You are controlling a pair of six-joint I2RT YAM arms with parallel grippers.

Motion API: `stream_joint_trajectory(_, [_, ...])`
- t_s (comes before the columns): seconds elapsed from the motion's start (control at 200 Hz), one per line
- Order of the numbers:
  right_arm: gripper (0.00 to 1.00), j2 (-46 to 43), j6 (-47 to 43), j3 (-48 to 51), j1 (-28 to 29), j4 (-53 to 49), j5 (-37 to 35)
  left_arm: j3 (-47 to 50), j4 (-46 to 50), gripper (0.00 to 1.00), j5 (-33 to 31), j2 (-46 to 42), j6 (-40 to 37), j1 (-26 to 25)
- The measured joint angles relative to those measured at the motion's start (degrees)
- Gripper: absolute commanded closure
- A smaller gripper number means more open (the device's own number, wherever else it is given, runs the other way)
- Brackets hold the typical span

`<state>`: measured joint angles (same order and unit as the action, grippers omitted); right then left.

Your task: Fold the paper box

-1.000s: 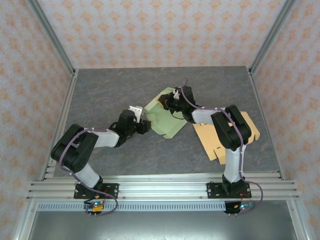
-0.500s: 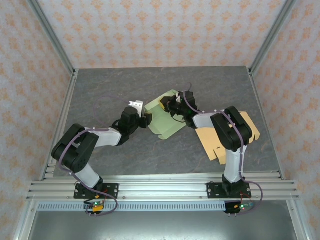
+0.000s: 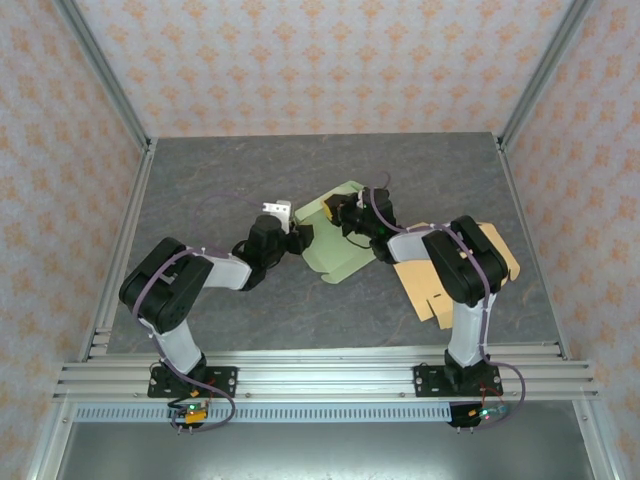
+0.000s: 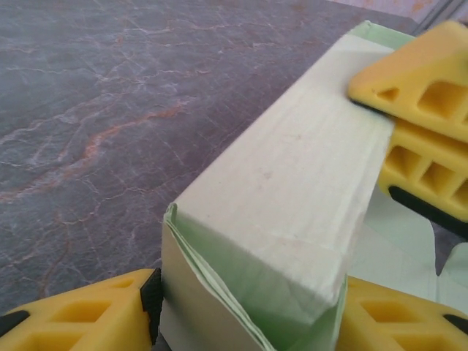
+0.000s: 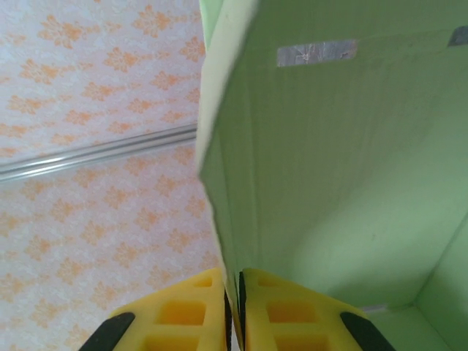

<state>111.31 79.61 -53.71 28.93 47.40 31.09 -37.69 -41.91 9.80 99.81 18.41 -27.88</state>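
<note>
The green paper box point(image 3: 336, 252) sits partly folded, one wall raised, centred on the table point(image 3: 220, 175).

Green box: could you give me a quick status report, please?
Left fingers clamped on box, at its folded wall. Right fingers shut on the same wall. Box partly folded. Brown sheet flat beside it.

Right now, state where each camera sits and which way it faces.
Top external: above and behind, looking down at the grey stone-patterned table, left arm, right arm, pale green paper box.
Left wrist: on the left gripper, facing the box's folded wall between its fingers.
Right wrist: on the right gripper, looking up the box panel it pinches.
All three share the box.
</note>
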Motion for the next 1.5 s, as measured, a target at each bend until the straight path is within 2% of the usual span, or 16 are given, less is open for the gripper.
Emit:
stream_joint_trajectory(0.125, [0.87,0.0,3.1,0.04,0.0,0.96,-0.59,0.74,-1.05,0.44,1.81,0.0,1.07,-0.26])
stream_joint_trajectory(0.34, [0.87,0.02,6.16,0.07,0.17,2.82,-0.7,8.41,-4.26,0.44,3.23,-1.46,1.18,-0.26])
stream_joint_trajectory(0.676, [0.88,0.07,4.55,5.27,0.31,8.13,-0.35,8.22,-3.21,0.46,3.28,-2.99,-3.32,-0.26])
stream_joint_trajectory(0.946, [0.87,0.81,1.57,6.64,0.39,12.35,-0.66,13.31,-2.58,0.44,3.21,-14.01,-3.45,1.03])
stream_joint_trajectory(1.116, [0.87,2.1,1.6,6.62,0.39,14.51,-0.15,14.25,-2.45,0.52,2.27,-15.74,-4.11,1.38])
stream_joint_trajectory(1.371, [0.87,2.49,2.32,6.62,0.39,15.54,0.39,13.66,-4.57,0.6,1.99,-6.71,-6.4,0.92])
stream_joint_trajectory(1.497, [0.87,2.49,3.32,6.62,0.39,15.74,0.39,10.78,-4.66,0.72,2.27,-5.38,-7.37,-0.46])
